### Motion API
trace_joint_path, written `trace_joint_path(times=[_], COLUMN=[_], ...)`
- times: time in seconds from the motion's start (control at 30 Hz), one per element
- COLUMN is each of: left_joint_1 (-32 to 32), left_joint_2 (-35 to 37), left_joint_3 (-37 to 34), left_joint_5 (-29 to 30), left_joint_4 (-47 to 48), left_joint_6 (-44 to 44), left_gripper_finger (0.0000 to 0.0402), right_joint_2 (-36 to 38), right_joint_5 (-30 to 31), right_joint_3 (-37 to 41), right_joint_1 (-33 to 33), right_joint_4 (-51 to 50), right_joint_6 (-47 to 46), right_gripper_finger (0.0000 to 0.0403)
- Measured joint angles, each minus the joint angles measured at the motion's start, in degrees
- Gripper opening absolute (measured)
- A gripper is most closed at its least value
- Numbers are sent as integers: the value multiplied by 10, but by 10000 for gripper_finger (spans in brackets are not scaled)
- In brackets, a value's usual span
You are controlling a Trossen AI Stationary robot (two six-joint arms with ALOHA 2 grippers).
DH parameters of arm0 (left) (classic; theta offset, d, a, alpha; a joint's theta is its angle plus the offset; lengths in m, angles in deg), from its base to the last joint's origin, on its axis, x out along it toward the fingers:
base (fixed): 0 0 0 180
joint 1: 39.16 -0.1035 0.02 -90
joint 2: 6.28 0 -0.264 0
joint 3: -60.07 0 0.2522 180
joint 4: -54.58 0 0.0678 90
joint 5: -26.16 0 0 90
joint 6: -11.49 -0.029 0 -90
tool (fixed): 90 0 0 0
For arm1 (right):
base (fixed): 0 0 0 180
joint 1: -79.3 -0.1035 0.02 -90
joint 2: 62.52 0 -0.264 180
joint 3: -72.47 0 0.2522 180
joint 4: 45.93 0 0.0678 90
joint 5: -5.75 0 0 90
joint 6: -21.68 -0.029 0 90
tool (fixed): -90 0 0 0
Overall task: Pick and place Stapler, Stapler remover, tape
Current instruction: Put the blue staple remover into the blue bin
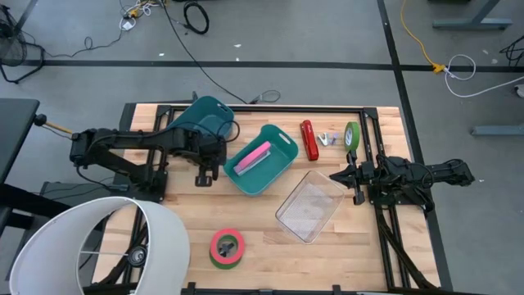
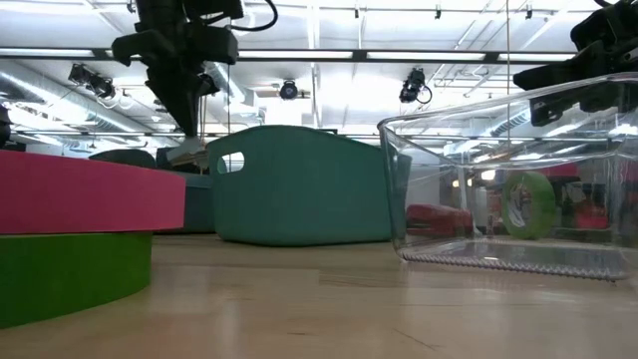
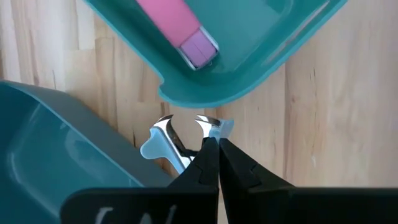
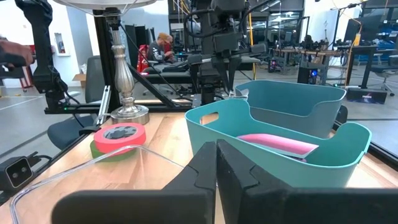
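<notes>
the left gripper [image 3: 211, 146] is pinched on a small chrome and pale-blue staple remover [image 3: 180, 140], just beside the teal plastic bin [image 1: 264, 160] (pink stapler [image 1: 252, 157] inside). the right gripper [image 1: 342, 176] is closed, empty, by the clear plastic tray [image 1: 309, 206]. red-on-green stacked tape rolls [image 1: 227, 247] lie apart near the table's front; green tape roll [image 1: 352, 137] stands on edge at the back.

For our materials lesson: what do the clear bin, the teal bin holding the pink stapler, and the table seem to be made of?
Clear bin: likely glossy plastic; the table shows through it. Teal bin: probably moulded matte plastic, with rounded corners and uniform colour. Table: wood, visible plank seams and grain.
</notes>
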Motion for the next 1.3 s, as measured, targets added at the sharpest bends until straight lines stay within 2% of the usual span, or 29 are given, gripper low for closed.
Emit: trace_joint_path(times=[0.23, 0.4, 0.7, 1.3], left_joint_1=[-9, -59, -150, -228], left_joint_2=[0, 0, 0, 0], left_joint_3=[19, 20, 20, 20], left_joint_5=[21, 35, 44, 67], left_joint_4=[3, 5, 7, 56], left_joint_6=[6, 44, 47, 45], left_gripper_finger=[0, 0, 0, 1], right_joint_2=[0, 0, 0, 0], right_joint_5=[0, 0, 0, 0], right_joint_3=[0, 0, 0, 0], right_joint_1=[0, 0, 0, 0], right_joint_4=[0, 0, 0, 0], right_joint_6=[0, -2, -2, 0], right_gripper_finger=[15, 15, 15, 15])
